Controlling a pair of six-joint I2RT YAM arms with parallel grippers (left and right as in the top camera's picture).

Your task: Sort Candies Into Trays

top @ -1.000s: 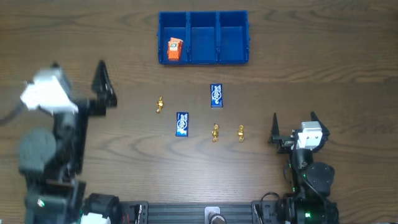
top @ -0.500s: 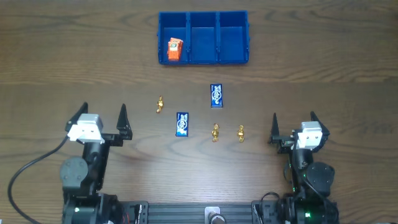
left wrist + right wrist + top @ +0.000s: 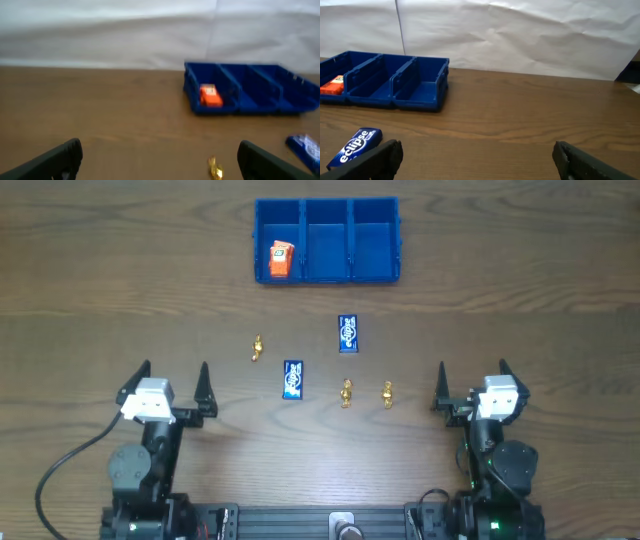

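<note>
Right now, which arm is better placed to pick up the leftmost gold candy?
Left, probably: the open left gripper sits nearer that gold candy; the right gripper would have to reach past the other candies.

We see a blue tray (image 3: 327,278), one orange candy (image 3: 281,259), two blue packs (image 3: 347,334) (image 3: 293,379) with white letters, three gold candies (image 3: 257,348) (image 3: 346,393) (image 3: 387,393), and a brown table (image 3: 100,310) with wood lines.

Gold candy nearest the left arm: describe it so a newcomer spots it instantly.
Find the blue tray; from its left compartment, come toward the robot. The small gold candy lies alone, left of both blue packs; the other two sit paired farther right.
</note>
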